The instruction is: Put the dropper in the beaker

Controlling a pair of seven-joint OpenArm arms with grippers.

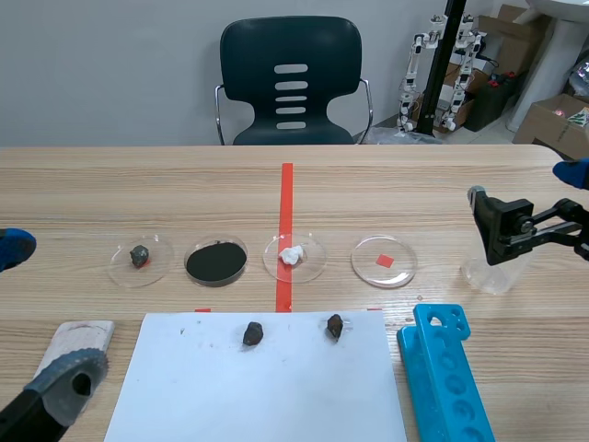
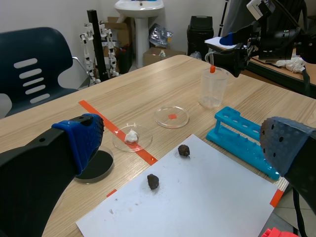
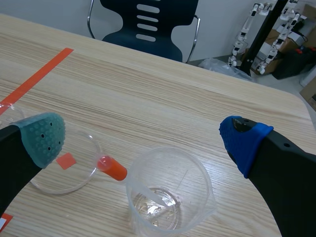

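Right wrist view
Right pincer: released, its green pad and blue pad spread wide with nothing gripped.
Beaker: upright on the tabletop, under the pincer and between its fingers.
Dropper: its clear stem slants down inside the beaker. The orange bulb leans out over the rim toward the green pad, so the rim props it; the placing looks done.
Dish: just beside the beaker on the green-pad side, with the bulb overhanging its edge.
Room: bare wood lies ahead of the pincer. The tabletop's edge falls away beyond the blue pad, well apart from the beaker.

Left wrist view
Left pincer: released and holding nothing, above a white sheet that carries two stones.
Rack: blue, and it lies between this pincer and the beaker, so a low reach across would likely meet it.
Right pincer: hangs just above the beaker, the bulb close beneath it; a straight lift looks like the safe way clear.

Scene view
Beaker: under the right pincer, well apart from the left pincer, with the rack nearer the robot.
Dropper: too small to make out here.
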